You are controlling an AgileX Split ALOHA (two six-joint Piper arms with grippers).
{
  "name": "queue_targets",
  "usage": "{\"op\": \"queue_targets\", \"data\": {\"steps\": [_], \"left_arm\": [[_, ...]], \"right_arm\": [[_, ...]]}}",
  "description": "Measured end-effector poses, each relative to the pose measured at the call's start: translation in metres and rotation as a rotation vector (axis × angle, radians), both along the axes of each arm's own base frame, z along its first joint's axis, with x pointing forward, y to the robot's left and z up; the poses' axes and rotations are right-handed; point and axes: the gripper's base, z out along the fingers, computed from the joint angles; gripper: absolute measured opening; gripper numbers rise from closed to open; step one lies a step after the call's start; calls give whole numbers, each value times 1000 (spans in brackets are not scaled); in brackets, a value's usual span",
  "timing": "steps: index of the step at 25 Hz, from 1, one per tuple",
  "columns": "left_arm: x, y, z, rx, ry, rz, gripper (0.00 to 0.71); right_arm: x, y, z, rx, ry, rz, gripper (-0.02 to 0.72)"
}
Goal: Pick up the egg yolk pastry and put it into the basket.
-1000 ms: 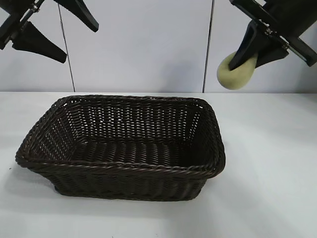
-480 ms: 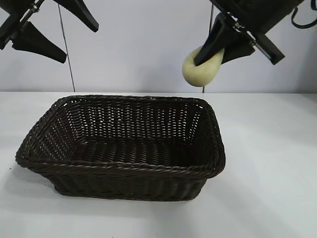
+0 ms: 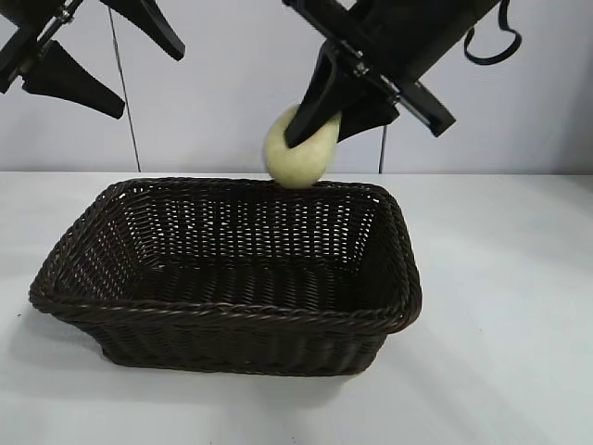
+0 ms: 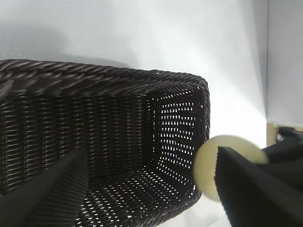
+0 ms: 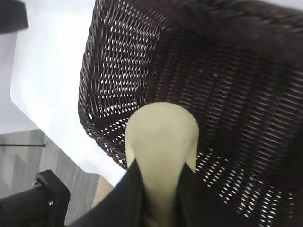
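Observation:
My right gripper (image 3: 320, 120) is shut on the pale yellow egg yolk pastry (image 3: 298, 153) and holds it in the air just above the far rim of the dark brown wicker basket (image 3: 232, 320). In the right wrist view the pastry (image 5: 161, 139) sticks out between the two black fingers, over the basket's inside (image 5: 222, 85). In the left wrist view the pastry (image 4: 208, 165) shows beyond the basket's far wall (image 4: 182, 123). My left gripper (image 3: 88, 56) is open and empty, raised at the upper left.
The basket stands on a white table (image 3: 500, 306). A pale wall (image 3: 250, 83) with thin vertical seams rises behind it. The table's edge and a grey floor (image 5: 28, 161) show in the right wrist view.
My right gripper has carried the pastry leftward and slightly down, from beyond the basket's right end to over its far rim. The left arm has not moved.

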Motion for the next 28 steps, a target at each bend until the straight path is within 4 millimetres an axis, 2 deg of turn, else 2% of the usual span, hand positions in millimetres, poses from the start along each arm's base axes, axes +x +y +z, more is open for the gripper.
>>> {"op": "queue_targets", "data": {"steps": [7, 10, 14, 16, 22, 28], "left_arm": [[0, 0, 0, 0, 0, 0, 541], [0, 0, 0, 0, 0, 0, 541], [0, 0, 0, 0, 0, 0, 541], [0, 0, 0, 0, 0, 0, 541], [0, 0, 0, 1, 0, 0, 541], [0, 0, 0, 2, 1, -2, 541]], "right_arm": [[13, 4, -40, -34, 60, -39, 99], [14, 5, -46, -38, 73, -41, 172], [14, 5, -46, -36, 74, -43, 362], [14, 5, -46, -35, 74, -45, 418], [15, 5, -46, -33, 72, -57, 454], [21, 5, -20, -31, 90, -7, 454]]}}
